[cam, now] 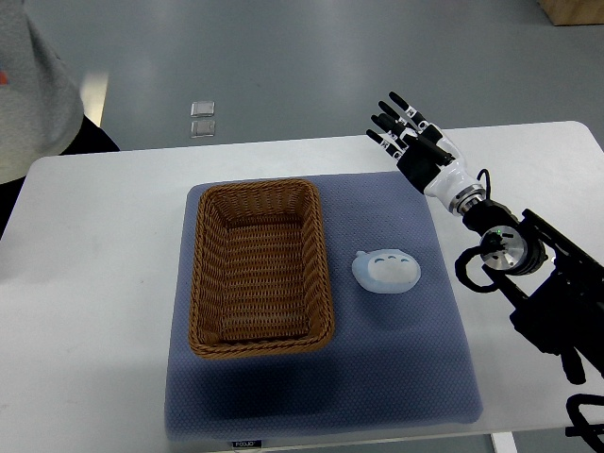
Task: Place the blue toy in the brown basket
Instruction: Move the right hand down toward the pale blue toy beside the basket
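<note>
A pale blue toy (386,272) lies on the blue mat (396,359), just right of the brown wicker basket (202,283). The basket is rectangular and holds nothing. My right hand (404,130) is raised over the table's far edge, beyond and to the right of the toy, well apart from it. Its fingers are spread and hold nothing. Its arm (510,255) comes in from the right edge.
The mat lies on a white table (94,283). A person in a grey top (33,85) stands at the far left corner. Two small clear squares (202,117) lie on the floor beyond the table.
</note>
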Motion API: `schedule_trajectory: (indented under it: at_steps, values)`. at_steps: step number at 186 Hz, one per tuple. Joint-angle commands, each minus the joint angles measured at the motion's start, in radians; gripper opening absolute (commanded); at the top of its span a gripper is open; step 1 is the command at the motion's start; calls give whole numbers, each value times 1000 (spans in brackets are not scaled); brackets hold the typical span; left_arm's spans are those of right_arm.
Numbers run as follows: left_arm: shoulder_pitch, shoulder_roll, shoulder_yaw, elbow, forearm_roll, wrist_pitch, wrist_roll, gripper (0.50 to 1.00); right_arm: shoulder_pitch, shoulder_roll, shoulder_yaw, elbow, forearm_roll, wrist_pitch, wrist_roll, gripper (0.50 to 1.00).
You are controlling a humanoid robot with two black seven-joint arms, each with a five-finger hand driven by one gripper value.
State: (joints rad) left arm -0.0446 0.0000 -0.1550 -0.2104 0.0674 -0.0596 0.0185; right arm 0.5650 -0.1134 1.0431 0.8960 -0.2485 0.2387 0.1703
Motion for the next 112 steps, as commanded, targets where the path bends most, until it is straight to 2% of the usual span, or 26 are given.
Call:
schedule_trajectory:
  at_steps: [1, 44, 67, 81, 112]
  values:
    - [-1, 0, 2, 0, 0, 0, 0, 1000, 1, 0, 0, 4, 0, 1, 0, 909]
    - [0, 0, 6, -7, 0, 0, 0, 1000, 3, -3, -2, 8, -9, 2, -2, 909]
    - [0, 0, 6, -4, 0, 0, 0, 1000, 27, -35, -21, 29, -117, 2, -3, 909]
    - [0, 0, 6, -3, 0, 0, 0, 1000, 50, -86, -66, 64, -189, 5, -6, 909]
    - [-1, 0, 6, 0, 0, 0, -2, 1000, 185, -298, -290, 166, -305, 60, -40, 909]
